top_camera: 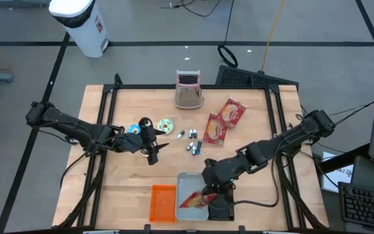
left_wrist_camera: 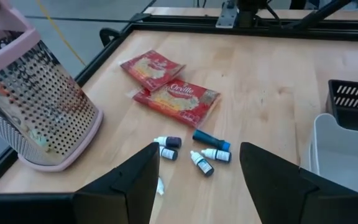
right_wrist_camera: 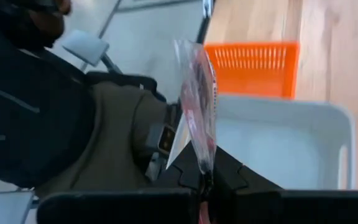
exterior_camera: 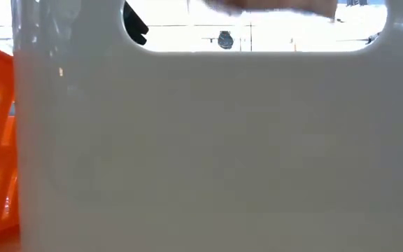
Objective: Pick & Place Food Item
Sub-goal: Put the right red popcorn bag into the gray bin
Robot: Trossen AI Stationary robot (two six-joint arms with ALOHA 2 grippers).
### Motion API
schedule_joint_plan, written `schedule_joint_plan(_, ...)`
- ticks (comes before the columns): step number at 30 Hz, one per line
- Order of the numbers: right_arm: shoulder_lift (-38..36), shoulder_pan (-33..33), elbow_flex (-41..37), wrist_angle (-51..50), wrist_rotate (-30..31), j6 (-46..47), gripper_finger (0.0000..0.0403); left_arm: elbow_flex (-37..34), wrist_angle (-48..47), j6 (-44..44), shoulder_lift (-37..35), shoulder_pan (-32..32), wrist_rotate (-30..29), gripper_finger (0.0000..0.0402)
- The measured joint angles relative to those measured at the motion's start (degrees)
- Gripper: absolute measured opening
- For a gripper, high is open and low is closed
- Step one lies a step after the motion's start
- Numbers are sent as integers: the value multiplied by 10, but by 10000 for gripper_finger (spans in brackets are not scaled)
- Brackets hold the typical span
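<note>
The right gripper (top_camera: 203, 193) is clamped on a red packet (top_camera: 192, 199), holding it edge-up just over the white bin (top_camera: 184, 179). An orange basket (top_camera: 163, 202) sits just beside the bin. The left gripper (top_camera: 153, 153), jaws apart and holding nothing, hovers well away from the bin, near small bottles (left_wrist_camera: 194, 150). Two more packets (top_camera: 222, 120) and a grater (top_camera: 188, 90) lie beyond the bottles.

The table (top_camera: 128, 175) is pale, matt wood with visible grain. Ahead of the left gripper (left_wrist_camera: 197, 180), the grater (left_wrist_camera: 33, 112) is perforated shiny metal with a pink plastic rim, and the popcorn packets (left_wrist_camera: 173, 93) look glossy. The packet (right_wrist_camera: 199, 106) pinched by the right gripper (right_wrist_camera: 205, 186) is shiny film, above a smooth white plastic bin (right_wrist_camera: 291, 143) and a ribbed orange plastic basket (right_wrist_camera: 253, 68).
</note>
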Motion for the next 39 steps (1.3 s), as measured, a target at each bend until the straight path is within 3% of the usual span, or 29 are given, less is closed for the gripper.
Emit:
schedule_joint_plan(4,29,-1,0,2,-12,15,0,0,0,-3,0,0,0,225)
schedule_joint_plan(13,91,-22,0,22,-104,22,0,0,0,-14,0,3,-2,225)
schedule_joint_plan(21,97,-46,0,27,-104,-31,9,0,0,-13,0,3,-10,225)
schedule_joint_plan(25,97,-47,0,27,-103,-76,31,0,0,-11,0,3,-10,225)
schedule_joint_plan(30,97,-43,-5,29,-103,-135,88,0,0,-10,0,3,-10,225)
schedule_joint_plan(33,97,-43,-6,39,-77,-159,126,0,0,-10,0,3,-10,225)
schedule_joint_plan(39,97,-43,-6,33,60,-223,174,0,0,-9,0,3,-10,225)
